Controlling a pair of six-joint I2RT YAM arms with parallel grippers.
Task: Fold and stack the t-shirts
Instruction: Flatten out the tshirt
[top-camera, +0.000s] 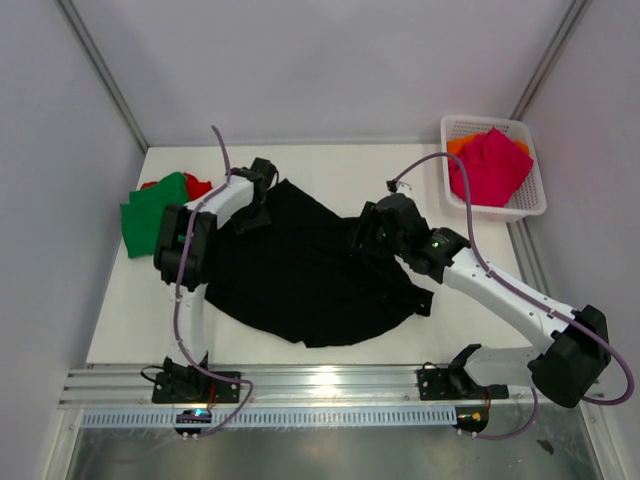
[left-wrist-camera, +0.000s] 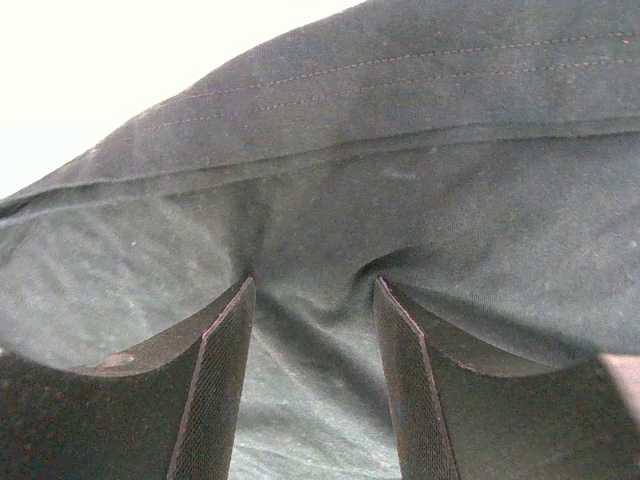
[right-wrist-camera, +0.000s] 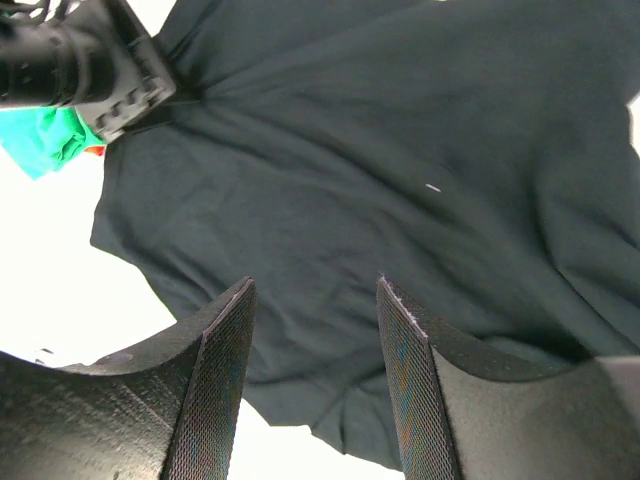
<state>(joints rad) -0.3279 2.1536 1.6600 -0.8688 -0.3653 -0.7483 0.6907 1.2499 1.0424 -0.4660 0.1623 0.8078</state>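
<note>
A large black t-shirt (top-camera: 300, 275) lies spread and wrinkled across the middle of the table. My left gripper (top-camera: 255, 195) is at its far left corner. In the left wrist view this gripper (left-wrist-camera: 315, 282) is open, its tips pressing onto the black cloth (left-wrist-camera: 420, 180), which puckers between them. My right gripper (top-camera: 365, 235) hangs over the shirt's right edge. It is open (right-wrist-camera: 315, 282), above the cloth (right-wrist-camera: 380, 170), with nothing in it. A folded green t-shirt (top-camera: 150, 212) lies at the left on a red one (top-camera: 197, 185). Magenta-pink (top-camera: 492, 165) and orange (top-camera: 460, 145) t-shirts sit in the basket.
The white lattice basket (top-camera: 530, 205) stands at the back right corner of the table. Grey walls close in the table on the left, right and back. A metal rail (top-camera: 320, 385) with the arm bases runs along the near edge.
</note>
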